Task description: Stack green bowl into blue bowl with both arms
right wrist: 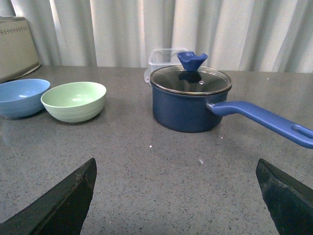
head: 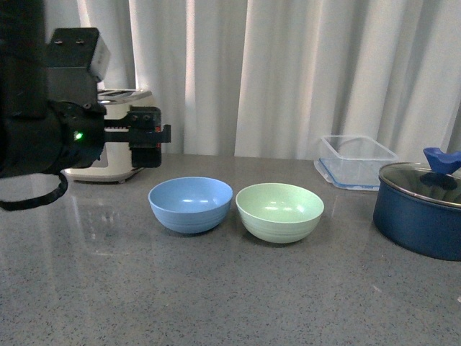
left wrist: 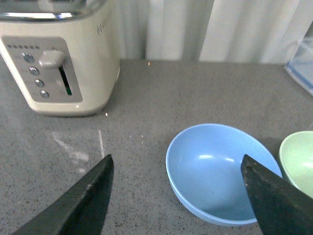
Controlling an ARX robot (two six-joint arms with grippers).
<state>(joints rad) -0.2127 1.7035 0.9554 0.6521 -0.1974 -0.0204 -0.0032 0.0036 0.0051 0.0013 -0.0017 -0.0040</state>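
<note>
The blue bowl [head: 190, 204] and the green bowl [head: 279, 211] sit upright side by side on the grey counter, blue on the left, almost touching. My left gripper [head: 146, 135] is open and empty, raised above the counter to the left of and in front of the blue bowl. In the left wrist view the blue bowl [left wrist: 215, 171] lies between my open fingers [left wrist: 85, 198], with the green bowl's edge [left wrist: 299, 159] beside it. The right arm does not show in the front view. In the right wrist view my right gripper [right wrist: 176, 196] is open over bare counter, with the green bowl [right wrist: 74, 101] and blue bowl [right wrist: 20, 97] far off.
A cream toaster [head: 109, 137] stands at the back left behind my left arm. A clear plastic container [head: 354, 161] sits at the back right. A dark navy pot with glass lid [head: 423, 207] stands at the right; its long blue handle [right wrist: 264, 121] points toward my right gripper.
</note>
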